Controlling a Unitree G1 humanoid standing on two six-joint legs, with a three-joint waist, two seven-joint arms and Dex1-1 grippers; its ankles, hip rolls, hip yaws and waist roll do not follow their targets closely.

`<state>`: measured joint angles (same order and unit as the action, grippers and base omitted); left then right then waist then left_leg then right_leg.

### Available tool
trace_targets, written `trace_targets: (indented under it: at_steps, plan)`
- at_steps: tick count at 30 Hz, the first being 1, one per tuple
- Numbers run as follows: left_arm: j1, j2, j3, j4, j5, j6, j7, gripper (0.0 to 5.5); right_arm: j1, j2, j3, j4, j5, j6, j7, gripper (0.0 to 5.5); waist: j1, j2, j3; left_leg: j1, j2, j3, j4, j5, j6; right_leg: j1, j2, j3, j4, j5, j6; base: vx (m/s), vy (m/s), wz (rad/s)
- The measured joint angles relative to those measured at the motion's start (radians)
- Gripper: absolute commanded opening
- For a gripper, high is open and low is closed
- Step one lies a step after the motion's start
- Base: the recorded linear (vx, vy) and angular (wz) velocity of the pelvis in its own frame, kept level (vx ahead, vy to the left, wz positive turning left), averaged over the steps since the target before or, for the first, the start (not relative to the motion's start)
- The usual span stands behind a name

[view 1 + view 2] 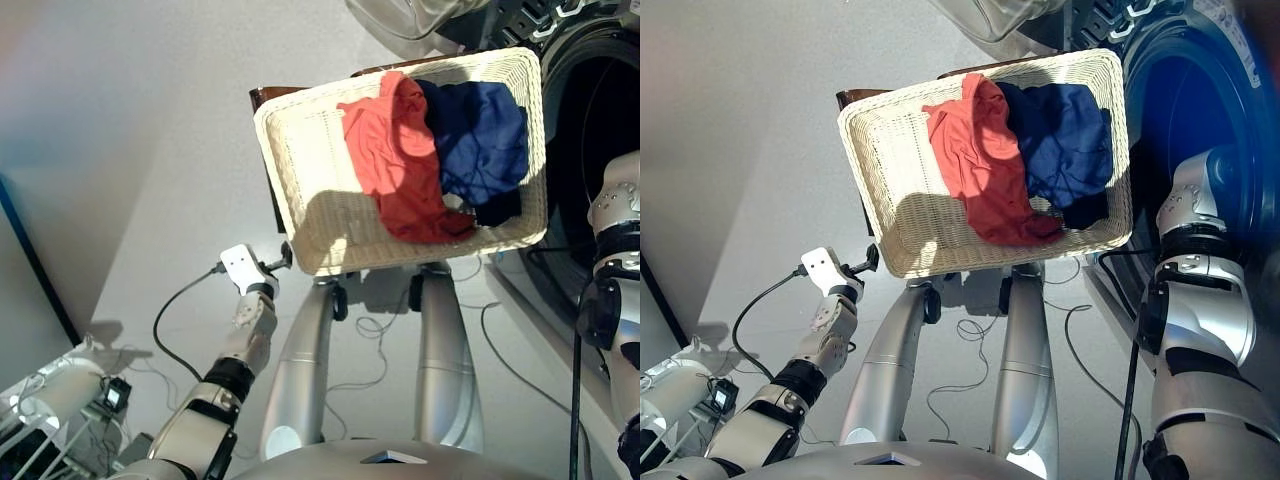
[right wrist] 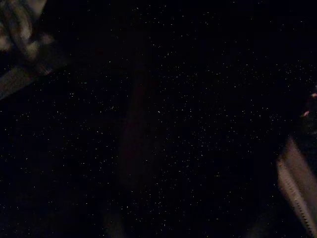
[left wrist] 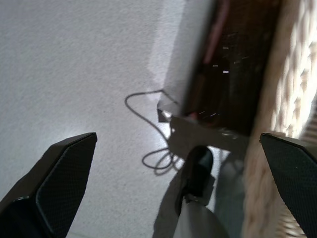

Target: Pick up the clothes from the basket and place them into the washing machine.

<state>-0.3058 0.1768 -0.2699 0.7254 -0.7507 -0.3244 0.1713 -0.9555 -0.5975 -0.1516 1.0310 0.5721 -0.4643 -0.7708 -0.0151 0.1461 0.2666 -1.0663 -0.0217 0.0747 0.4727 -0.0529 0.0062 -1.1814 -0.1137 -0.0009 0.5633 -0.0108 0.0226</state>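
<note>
The cream wicker basket (image 1: 300,150) stands ahead of me with an orange-red garment (image 1: 395,160) lying in its middle and a navy blue one (image 1: 485,135) beside it on the right. A darker bit of cloth (image 1: 497,208) pokes out under the navy one. My left gripper (image 1: 282,256) hangs open and empty just off the basket's near left corner; its wrist view shows the fingers (image 3: 64,183) wide apart over the floor. At the right is the washing machine (image 1: 1200,100), its round opening dark. My right arm (image 1: 1195,230) reaches into that opening, hiding the gripper. The right wrist view is black.
The basket rests on a dark wooden stand (image 1: 268,97). The machine's glass door (image 1: 1000,15) hangs open above the basket's far edge. Loose cables (image 1: 370,325) lie on the grey floor under the basket. White gear with wires (image 1: 50,400) sits at the lower left.
</note>
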Motion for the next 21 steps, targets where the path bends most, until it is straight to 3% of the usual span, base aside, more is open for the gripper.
trace_targets:
  at_steps: [5, 10, 14, 21]
  plan:
    - [0.004, 0.009, 0.01, 0.035, 0.002, -0.004, -0.001, 5.5, 0.129, 0.19, 0.081, 0.002, 0.086, 0.001, 0.218, 5.5, -0.017, -0.03, -0.019, 0.023, 0.009, 0.001, -0.002, -0.002, -0.003, 0.024, 0.009, 0.0, -0.011, -0.003, 0.005, 0.001, -0.011, -0.013]
    - [-0.036, -0.001, 0.0, 0.031, 0.008, -0.004, -0.022, 5.5, 0.236, 0.308, 0.263, -0.044, 0.059, 0.031, 0.372, 5.5, -0.02, -0.041, -0.04, 0.046, 0.008, -0.001, -0.035, 0.005, 0.0, 0.049, 0.008, -0.002, -0.037, 0.006, 0.007, -0.005, -0.01, 0.002]
    - [-0.075, -0.014, -0.017, 0.018, 0.029, -0.008, -0.036, 5.5, 0.257, 0.349, 0.382, -0.043, -0.007, 0.083, 0.454, 5.5, -0.038, -0.056, -0.048, 0.096, 0.004, -0.001, -0.085, 0.025, -0.002, 0.093, 0.007, -0.007, -0.077, 0.018, 0.006, 0.0, 0.0, 0.0]
    - [-0.11, -0.027, -0.028, 0.019, 0.047, -0.019, -0.047, 5.5, 0.263, 0.327, 0.589, -0.02, -0.22, 0.18, 0.57, 5.5, -0.029, -0.062, -0.051, 0.201, 0.004, -0.026, -0.219, 0.078, -0.013, 0.18, 0.006, -0.041, -0.149, 0.034, -0.005, -0.008, -0.002, 0.009]
